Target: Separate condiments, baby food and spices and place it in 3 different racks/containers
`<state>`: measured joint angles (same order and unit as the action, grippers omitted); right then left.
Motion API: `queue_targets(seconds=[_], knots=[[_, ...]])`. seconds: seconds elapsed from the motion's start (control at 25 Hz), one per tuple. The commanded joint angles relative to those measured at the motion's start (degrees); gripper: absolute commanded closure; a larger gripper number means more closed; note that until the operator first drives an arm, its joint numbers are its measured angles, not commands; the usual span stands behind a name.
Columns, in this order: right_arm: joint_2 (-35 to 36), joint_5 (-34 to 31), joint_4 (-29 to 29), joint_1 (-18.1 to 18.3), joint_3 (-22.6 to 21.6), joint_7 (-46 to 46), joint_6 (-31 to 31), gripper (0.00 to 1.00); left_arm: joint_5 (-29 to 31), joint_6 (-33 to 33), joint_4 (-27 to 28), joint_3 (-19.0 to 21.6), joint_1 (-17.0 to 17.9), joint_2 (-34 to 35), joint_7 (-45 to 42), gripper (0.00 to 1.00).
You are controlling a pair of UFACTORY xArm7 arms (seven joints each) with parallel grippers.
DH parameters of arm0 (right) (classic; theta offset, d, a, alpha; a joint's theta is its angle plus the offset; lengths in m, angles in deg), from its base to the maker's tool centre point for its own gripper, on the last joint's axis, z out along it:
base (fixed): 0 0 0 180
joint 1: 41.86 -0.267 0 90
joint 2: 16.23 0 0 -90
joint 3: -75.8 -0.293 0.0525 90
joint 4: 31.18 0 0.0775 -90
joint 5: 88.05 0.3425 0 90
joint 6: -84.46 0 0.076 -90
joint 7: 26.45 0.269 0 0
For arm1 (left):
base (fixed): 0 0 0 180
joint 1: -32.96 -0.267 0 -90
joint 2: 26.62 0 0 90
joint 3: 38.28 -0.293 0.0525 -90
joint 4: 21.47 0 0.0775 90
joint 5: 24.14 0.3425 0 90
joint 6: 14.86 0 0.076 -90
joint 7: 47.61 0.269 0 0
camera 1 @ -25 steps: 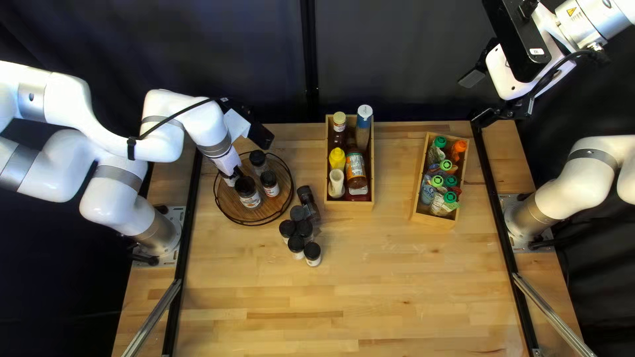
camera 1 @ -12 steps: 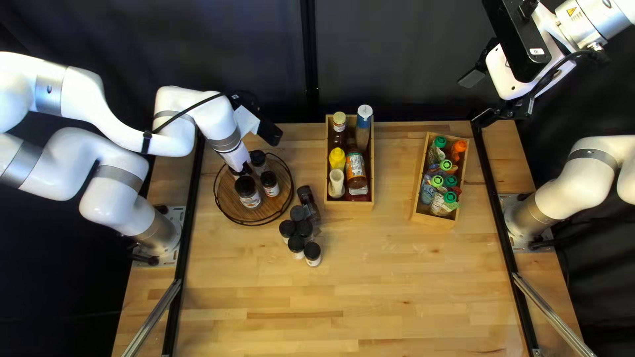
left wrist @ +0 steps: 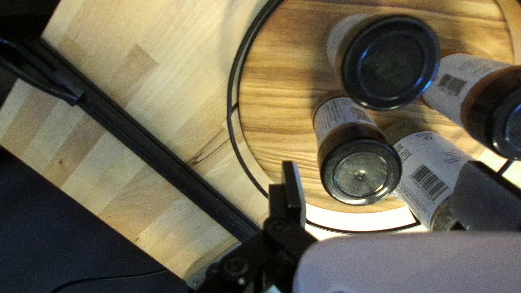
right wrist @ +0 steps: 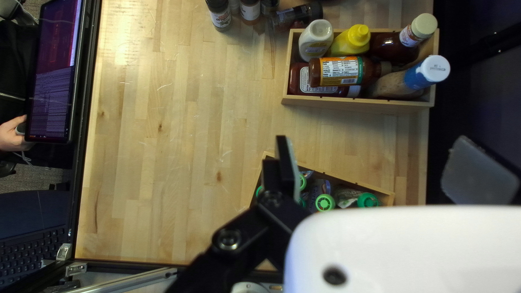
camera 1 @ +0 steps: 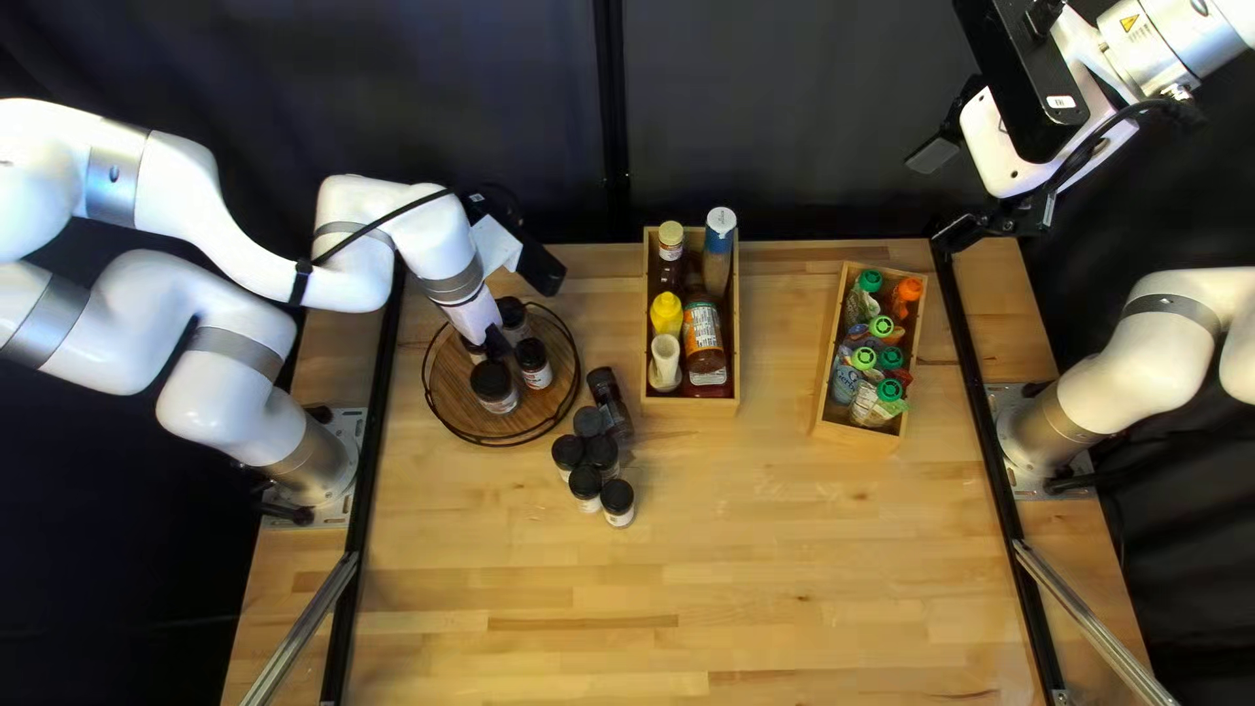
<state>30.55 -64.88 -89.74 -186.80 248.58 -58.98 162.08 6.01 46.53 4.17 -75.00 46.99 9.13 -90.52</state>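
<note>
My left gripper (camera 1: 486, 343) is low over the round wooden tray (camera 1: 451, 400) in the top left view. Several black-lidded spice jars (camera 1: 494, 382) stand on it. In the left wrist view my left gripper (left wrist: 387, 184) is open; one jar (left wrist: 359, 171) shows between and ahead of its fingers, another jar (left wrist: 429, 173) close to one finger. More spice jars (camera 1: 617, 501) are on the table beside the tray, one lying. Condiment bottles (camera 1: 703, 334) fill a wooden box (camera 1: 690, 408). My right gripper (camera 1: 952, 194) is raised at the far right, open in its wrist view (right wrist: 380, 168).
A second wooden box (camera 1: 856, 436) holds baby food pouches (camera 1: 890, 392) with green and orange caps. Black rails (camera 1: 373, 458) run along both table sides. In the right wrist view a person's hand (right wrist: 12, 134) is beside a screen (right wrist: 54, 70) past the table edge.
My left arm has shifted right in the top left view, its gripper along with it over the tray. The tray's front jar has moved slightly toward the near edge. The right arm is still.
</note>
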Motion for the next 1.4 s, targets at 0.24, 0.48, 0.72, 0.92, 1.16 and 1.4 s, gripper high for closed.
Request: queue_targets(seconds=[0.24,0.48,0.72,0.92,1.16,1.4], knots=[[0.0,0.0,0.0,0.0,0.0,0.0,0.0,0.00,-0.4,3.7,3.6,0.6,0.4,-0.7,1.5,0.00],[0.0,0.0,0.0,0.0,0.0,0.0,0.0,0.00,-2.6,7.7,8.0,2.5,2.9,-2.0,2.8,0.00],[0.0,0.0,0.0,0.0,0.0,0.0,0.0,0.00,-6.4,10.3,11.4,4.3,7.7,-1.8,6.8,0.00],[0.0,0.0,0.0,0.0,0.0,0.0,0.0,0.00,-12.8,10.0,15.4,2.9,17.0,-3.4,19.2,0.00],[0.0,0.0,0.0,0.0,0.0,0.0,0.0,0.00,-20.3,7.8,21.3,1.0,30.2,-8.0,38.4,0.00],[0.0,0.0,0.0,0.0,0.0,0.0,0.0,0.00,-27.2,6.0,27.4,-3.1,38.7,-16.7,54.8,0.00]])
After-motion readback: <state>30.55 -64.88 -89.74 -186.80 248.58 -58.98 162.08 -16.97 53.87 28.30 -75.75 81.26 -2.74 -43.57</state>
